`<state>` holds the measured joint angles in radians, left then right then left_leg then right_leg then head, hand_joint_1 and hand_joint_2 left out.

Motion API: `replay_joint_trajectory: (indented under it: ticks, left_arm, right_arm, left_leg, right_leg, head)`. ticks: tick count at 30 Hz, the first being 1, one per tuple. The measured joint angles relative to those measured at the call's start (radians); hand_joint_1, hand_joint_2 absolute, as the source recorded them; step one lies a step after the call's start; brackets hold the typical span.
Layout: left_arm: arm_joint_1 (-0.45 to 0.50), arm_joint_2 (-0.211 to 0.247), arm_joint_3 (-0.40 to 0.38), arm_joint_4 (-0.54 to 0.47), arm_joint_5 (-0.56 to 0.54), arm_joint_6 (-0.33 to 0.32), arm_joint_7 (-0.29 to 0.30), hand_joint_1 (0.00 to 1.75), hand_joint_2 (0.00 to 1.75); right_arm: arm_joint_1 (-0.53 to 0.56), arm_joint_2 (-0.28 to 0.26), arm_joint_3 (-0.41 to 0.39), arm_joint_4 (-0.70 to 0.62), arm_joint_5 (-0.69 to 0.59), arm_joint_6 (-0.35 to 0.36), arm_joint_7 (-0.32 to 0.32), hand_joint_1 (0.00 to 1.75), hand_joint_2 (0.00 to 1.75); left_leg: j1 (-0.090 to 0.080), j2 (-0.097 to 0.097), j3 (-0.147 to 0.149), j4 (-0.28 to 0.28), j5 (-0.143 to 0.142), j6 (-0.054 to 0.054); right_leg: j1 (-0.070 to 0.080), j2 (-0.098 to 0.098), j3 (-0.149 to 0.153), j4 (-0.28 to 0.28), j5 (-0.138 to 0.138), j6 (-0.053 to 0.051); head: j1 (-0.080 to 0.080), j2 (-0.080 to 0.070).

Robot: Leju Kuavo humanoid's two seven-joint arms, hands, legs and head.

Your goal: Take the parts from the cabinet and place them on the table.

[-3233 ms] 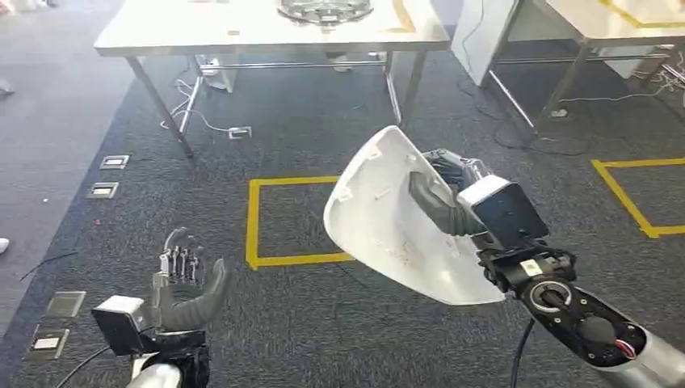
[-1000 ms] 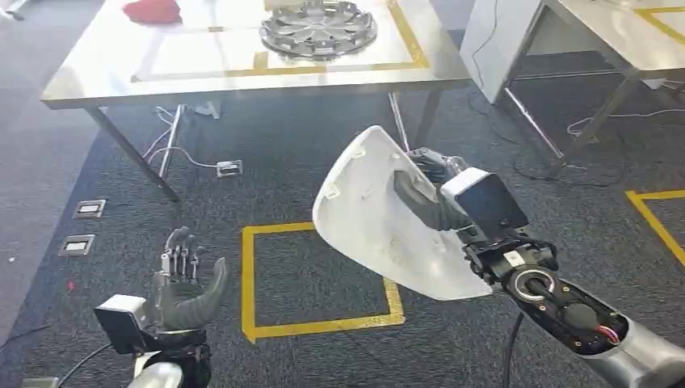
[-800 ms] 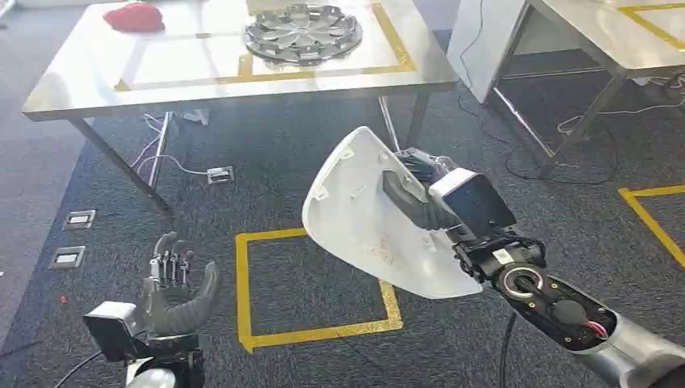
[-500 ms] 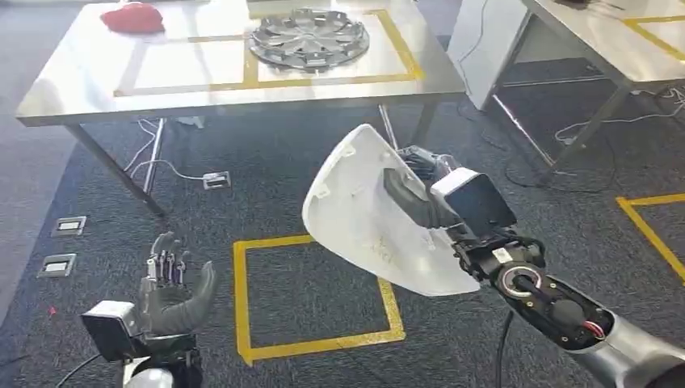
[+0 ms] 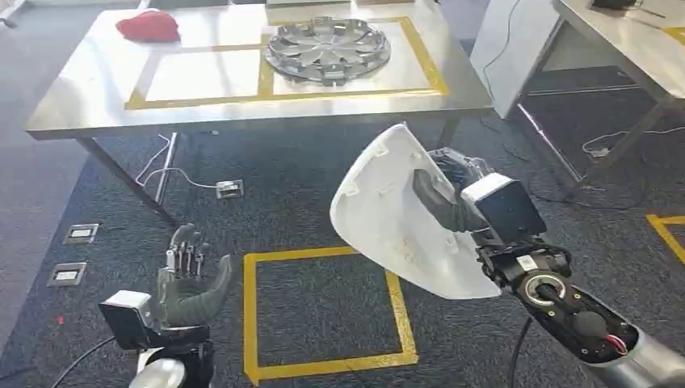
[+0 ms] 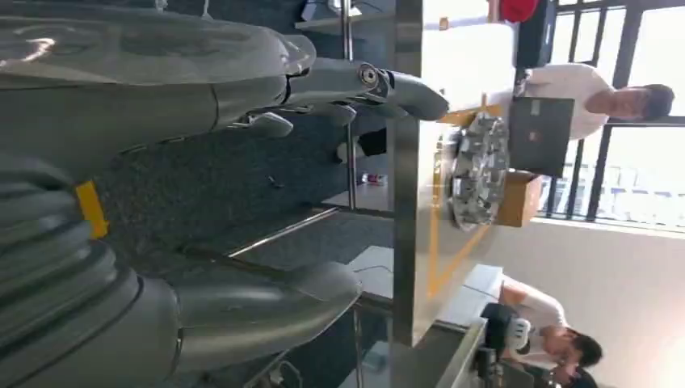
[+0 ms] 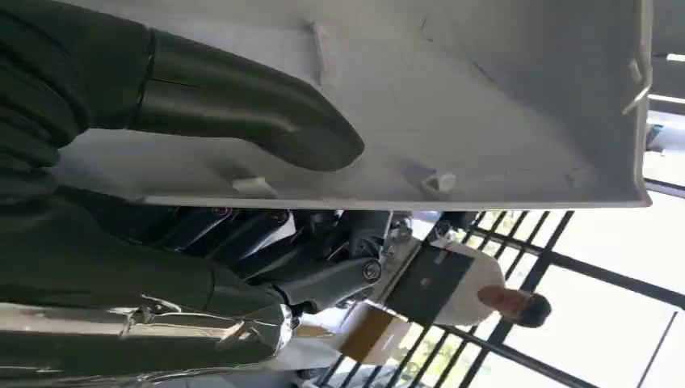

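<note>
Above the dark carpet, we are gripping the white panel (image 5: 396,218) in our right hand (image 5: 449,199), thumb pressing its inner face; our left hand (image 5: 191,279) is hanging empty, fingers apart. Beyond, the table (image 5: 89,89) is carrying a silver hubcap (image 5: 327,49).

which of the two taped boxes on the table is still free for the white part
The left taped box: it holds nothing, while the right taped box holds the silver wheel cover. The red thing lies outside both.
</note>
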<state>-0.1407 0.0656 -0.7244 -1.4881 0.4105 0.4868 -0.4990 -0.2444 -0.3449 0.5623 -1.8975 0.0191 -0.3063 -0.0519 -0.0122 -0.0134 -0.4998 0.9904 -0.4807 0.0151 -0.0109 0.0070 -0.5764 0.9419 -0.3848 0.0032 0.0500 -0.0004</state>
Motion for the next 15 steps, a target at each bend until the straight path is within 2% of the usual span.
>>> replay_joint_trajectory:
  ticks: [1, 2, 3, 4, 5, 6, 7, 8, 9, 10, 11, 12, 13, 14, 15]
  left_arm:
    - [-0.003, 0.000, 0.000, 0.000, 0.000, 0.000, 0.000, 0.00, 1.75]
    - [-0.004, 0.000, 0.000, 0.000, -0.001, 0.000, 0.000, 0.00, 1.75]
    - [-0.004, 0.000, 0.000, 0.002, 0.000, 0.000, 0.000, 0.00, 1.75]
    - [-0.004, 0.000, 0.000, 0.004, -0.001, -0.001, 0.000, 0.00, 1.75]
    - [-0.004, 0.000, 0.000, 0.006, 0.000, -0.001, 0.000, 0.00, 1.75]
    - [-0.004, 0.000, 0.000, 0.007, 0.000, -0.001, 0.000, 0.00, 1.75]
    - [-0.005, 0.000, 0.000, 0.007, 0.000, -0.001, 0.000, 0.00, 1.75]
    - [-0.005, 0.000, 0.000, 0.007, 0.000, -0.001, 0.000, 0.00, 1.75]
    - [-0.005, 0.000, 0.000, 0.007, 0.000, -0.001, -0.002, 0.00, 1.75]
    - [-0.005, 0.000, 0.000, 0.008, -0.001, -0.001, -0.002, 0.00, 1.75]
    - [-0.006, 0.000, 0.000, 0.010, 0.000, 0.000, -0.001, 0.00, 1.75]
    - [-0.004, 0.000, 0.000, 0.009, -0.002, 0.002, -0.002, 0.00, 1.75]
    - [-0.005, 0.000, 0.000, 0.009, -0.003, 0.005, -0.002, 0.00, 1.75]
    - [-0.007, -0.002, 0.000, 0.009, -0.005, 0.006, -0.002, 0.00, 1.75]
    - [-0.006, -0.004, 0.000, 0.009, -0.005, 0.007, -0.002, 0.00, 1.75]
  right_arm:
    - [0.000, 0.000, -0.003, 0.000, 0.001, 0.000, -0.003, 1.75, 1.75]
    - [0.001, 0.002, -0.005, 0.000, 0.003, 0.002, -0.004, 1.75, 1.75]
    - [0.002, 0.004, -0.007, 0.000, 0.005, 0.003, -0.005, 1.75, 1.75]
    - [0.004, 0.007, -0.010, 0.000, 0.009, 0.005, -0.006, 1.75, 1.75]
    - [0.005, 0.009, -0.013, 0.000, 0.013, 0.008, -0.007, 1.75, 1.75]
    - [0.005, 0.010, -0.014, 0.000, 0.013, 0.010, -0.008, 1.75, 1.75]
    - [0.005, 0.012, -0.015, 0.000, 0.014, 0.010, -0.010, 1.75, 1.75]
    - [0.005, 0.013, -0.016, 0.000, 0.014, 0.012, -0.012, 1.75, 1.75]
    - [0.005, 0.016, -0.018, 0.000, 0.014, 0.012, -0.013, 1.75, 1.75]
    - [0.003, 0.018, -0.020, 0.001, 0.014, 0.014, -0.014, 1.75, 1.75]
    - [0.002, 0.021, -0.022, 0.002, 0.014, 0.016, -0.014, 1.75, 1.75]
    - [-0.002, 0.023, -0.024, 0.002, 0.014, 0.021, -0.011, 1.75, 1.75]
    - [-0.003, 0.025, -0.025, 0.002, 0.015, 0.021, -0.011, 1.75, 1.75]
    - [-0.004, 0.025, -0.027, 0.001, 0.016, 0.021, -0.011, 1.75, 1.75]
    - [-0.005, 0.026, -0.030, 0.001, 0.016, 0.021, -0.010, 1.75, 1.75]
  left_leg:
    - [0.003, 0.004, -0.045, 0.073, -0.007, -0.005]
    - [0.007, 0.004, -0.100, 0.156, -0.029, -0.011]
    - [0.010, 0.004, -0.157, 0.230, -0.064, -0.017]
    - [0.013, 0.005, -0.203, 0.277, -0.098, -0.022]
    - [0.015, 0.005, -0.227, 0.282, -0.109, -0.025]
    - [0.016, 0.005, -0.229, 0.247, -0.094, -0.023]
    - [0.016, 0.005, -0.215, 0.184, -0.051, -0.019]
    - [0.015, 0.005, -0.194, 0.104, 0.008, -0.015]
    - [0.015, 0.006, -0.171, 0.019, 0.087, -0.008]
    - [0.006, 0.006, -0.171, -0.045, 0.127, -0.003]
    - [0.007, 0.005, -0.167, -0.031, 0.100, 0.005]
    - [0.004, 0.001, -0.160, -0.041, 0.116, 0.010]
    - [0.009, -0.001, -0.150, -0.049, 0.131, 0.018]
    - [0.010, 0.001, -0.133, -0.049, 0.128, 0.024]
    - [0.012, 0.002, -0.115, -0.051, 0.130, 0.028]
  right_leg:
    - [-0.001, 0.000, 0.006, -0.002, -0.006, -0.006]
    - [-0.001, 0.000, 0.012, -0.002, -0.012, -0.007]
    - [-0.001, 0.000, 0.018, -0.002, -0.021, -0.007]
    - [-0.001, 0.001, 0.027, -0.002, -0.030, -0.007]
    - [-0.002, 0.001, 0.039, -0.002, -0.040, -0.006]
    - [-0.002, 0.002, 0.054, -0.002, -0.051, -0.005]
    - [-0.002, 0.003, 0.069, -0.002, -0.062, -0.004]
    - [-0.001, 0.003, 0.086, -0.002, -0.074, -0.002]
    - [-0.001, 0.003, 0.100, -0.003, -0.086, 0.002]
    - [0.005, 0.006, 0.111, 0.004, -0.098, 0.007]
    - [0.005, 0.009, 0.107, 0.000, -0.111, 0.014]
    - [0.005, 0.007, 0.115, -0.005, -0.123, 0.020]
    - [0.006, 0.009, 0.122, 0.021, -0.109, 0.025]
    - [0.007, 0.009, 0.135, 0.020, -0.117, 0.031]
    - [0.003, 0.003, 0.131, 0.037, -0.132, 0.034]
  head:
    - [-0.010, 0.000]
    - [-0.017, 0.000]
    - [-0.021, 0.000]
    - [-0.024, 0.000]
    - [-0.027, 0.000]
    - [-0.030, 0.000]
    - [-0.032, 0.000]
    - [-0.036, 0.000]
    - [-0.039, 0.000]
    - [-0.045, 0.000]
    - [-0.048, 0.000]
    - [-0.043, 0.000]
    - [-0.041, 0.000]
    - [-0.040, 0.000]
    - [-0.036, 0.000]
